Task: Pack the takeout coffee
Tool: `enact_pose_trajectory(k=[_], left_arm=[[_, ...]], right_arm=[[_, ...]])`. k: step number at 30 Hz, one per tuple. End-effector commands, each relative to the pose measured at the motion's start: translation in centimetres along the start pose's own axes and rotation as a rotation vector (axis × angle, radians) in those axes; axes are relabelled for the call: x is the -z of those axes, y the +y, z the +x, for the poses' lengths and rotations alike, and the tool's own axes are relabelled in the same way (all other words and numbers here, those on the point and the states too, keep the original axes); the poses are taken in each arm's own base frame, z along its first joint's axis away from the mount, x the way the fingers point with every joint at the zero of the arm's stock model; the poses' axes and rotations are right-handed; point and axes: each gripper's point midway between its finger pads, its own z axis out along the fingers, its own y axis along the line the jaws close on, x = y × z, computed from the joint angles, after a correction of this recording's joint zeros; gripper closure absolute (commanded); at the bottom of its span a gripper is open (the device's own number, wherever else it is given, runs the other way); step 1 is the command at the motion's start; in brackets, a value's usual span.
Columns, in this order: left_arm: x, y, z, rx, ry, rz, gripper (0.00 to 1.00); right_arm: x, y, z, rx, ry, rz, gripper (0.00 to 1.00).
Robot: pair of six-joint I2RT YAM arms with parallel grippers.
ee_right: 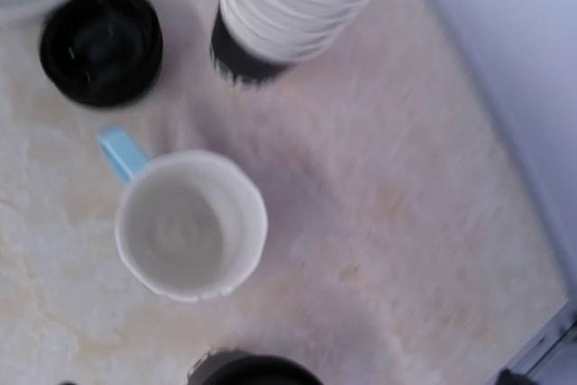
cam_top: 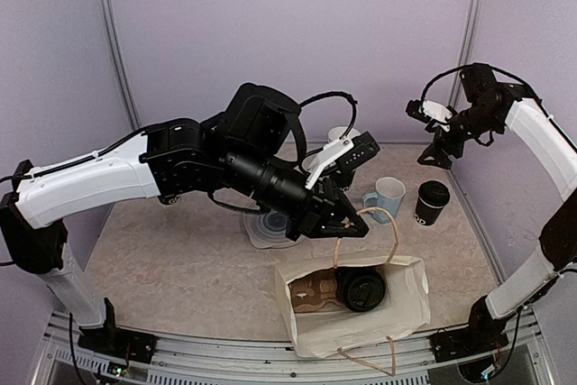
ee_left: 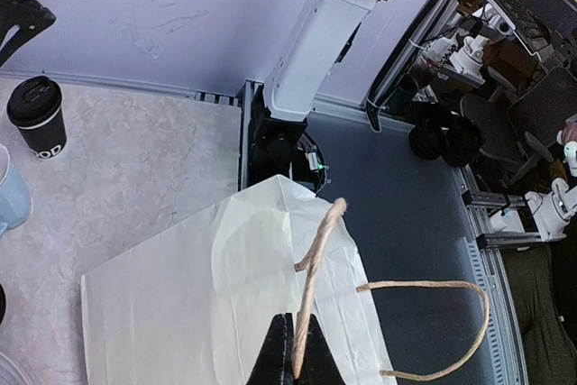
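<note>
Pale lavender walls [cam_top: 270, 24] close in a beige, marbled table [cam_top: 180, 268], with a metal post [cam_top: 113, 42] running up the left side.

From the left, the left arm reaches across to the middle. A pale round dish [cam_top: 270, 227] sits on the table below it. The left gripper [cam_top: 353, 225] is over the back edge of a cream paper bag [cam_top: 410, 299]. In the left wrist view its dark fingers [ee_left: 275, 358] are pinched on 1 twine handle [ee_left: 315, 259], which runs down between them. The bag lies open toward the camera, and a round black lid [cam_top: 362, 290] shows inside it next to something brown.

Moving right, a light blue mug [cam_top: 389, 196] stands upright with its handle pointing left. Just beside it on the right is the takeout coffee [cam_top: 431, 203], upright on the table with its lid on, outside the bag and behind the bag's right corner. The mug stands between the coffee and the left fingers. In the left wrist view the coffee stands at the far left, well apart from them.

At far right, the right gripper [cam_top: 435, 152] hangs raised in the air behind the coffee and clear of it. Its fingers are parted.
</note>
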Motion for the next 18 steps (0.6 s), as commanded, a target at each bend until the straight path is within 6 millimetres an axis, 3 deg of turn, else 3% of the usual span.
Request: enact_pose_trajectory(k=[1,6,10,12,18], left_arm=[[1.3,-2.1,-0.5,-0.032,-0.025,0.037,1.00],[1.9,-2.0,-1.0,-0.070,-0.043,0.017,1.00],[2.5,-0.6,-1.5,-0.081,-0.058,-0.015,1.00],[3.0,1.1,-1.9,-0.068,-0.066,-0.063,1.00],[6.0,9.2,-2.8,-0.026,-0.107,-0.271,0.98]], right_arm=[[-1.7,-1.9,2.4,-0.036,0.099,0.079,0.00],[-3.0,-2.1,4.8,-0.001,0.189,0.095,0.01],[-4.7,-1.6,6.3,-0.037,0.249,0.042,0.03],[-5.5,-1.7,7.2,-0.059,0.279,0.027,0.02],[-7.5,-2.3,9.5,-0.141,0.351,-0.030,0.01]])
